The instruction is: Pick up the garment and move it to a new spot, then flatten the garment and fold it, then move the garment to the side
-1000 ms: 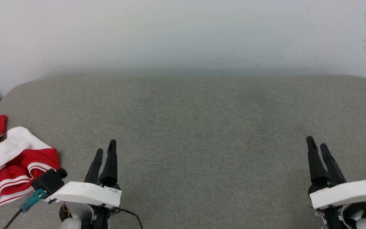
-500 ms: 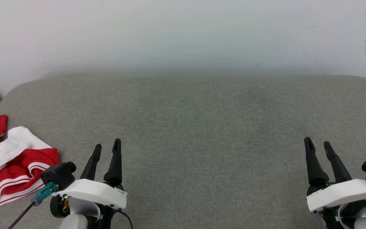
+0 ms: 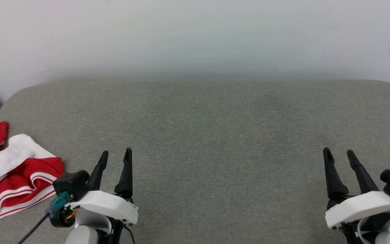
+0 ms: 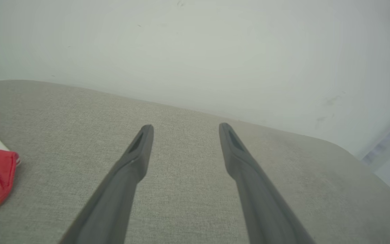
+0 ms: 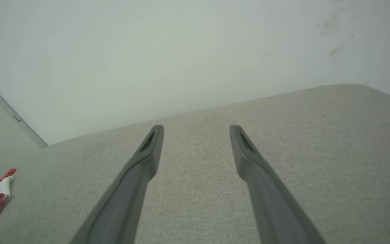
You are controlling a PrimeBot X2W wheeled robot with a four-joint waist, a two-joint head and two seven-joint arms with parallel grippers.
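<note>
Jersey [image 3: 15,179] lies crumpled at the grey cushion's [image 3: 215,128] far left edge. It looks soft, light and floppy, best pinched at its striped trim [image 3: 41,177]. Left pincer [image 3: 116,152] sits near it, spread wide and empty; right pincer [image 3: 338,151] is well apart, likewise.

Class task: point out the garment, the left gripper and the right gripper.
garment [image 3: 25,169], head view, on its red body fabric.
left gripper [image 3: 116,151], head view, midway between its fingertips.
right gripper [image 3: 338,151], head view, midway between its fingertips.
</note>
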